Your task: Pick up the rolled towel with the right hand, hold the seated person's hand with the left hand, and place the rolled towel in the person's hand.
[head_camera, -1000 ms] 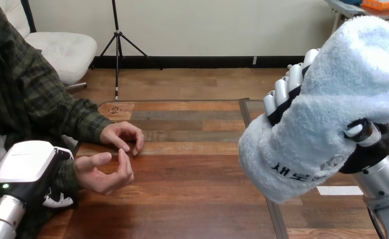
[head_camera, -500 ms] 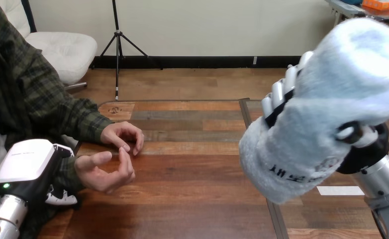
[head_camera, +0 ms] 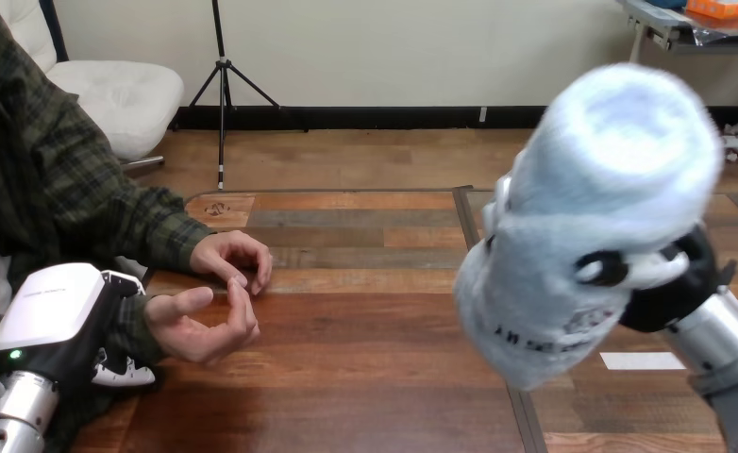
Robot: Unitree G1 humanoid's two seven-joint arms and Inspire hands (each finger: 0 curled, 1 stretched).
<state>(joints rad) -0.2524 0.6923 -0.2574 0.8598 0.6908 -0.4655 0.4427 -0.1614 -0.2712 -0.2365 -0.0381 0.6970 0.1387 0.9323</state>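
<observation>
Spanning the lower view, the wooden table carries little. The rolled towel is off the table at the right, well apart from the person, with the right hand curled round it: pickup done. The left hand lies against the sleeved wrist; a grip cannot be confirmed. The person's hand waits palm-up and cupped; placement is outstanding. The person's other hand rests just beyond it. 1 paper slip lies clear of the path.
</observation>
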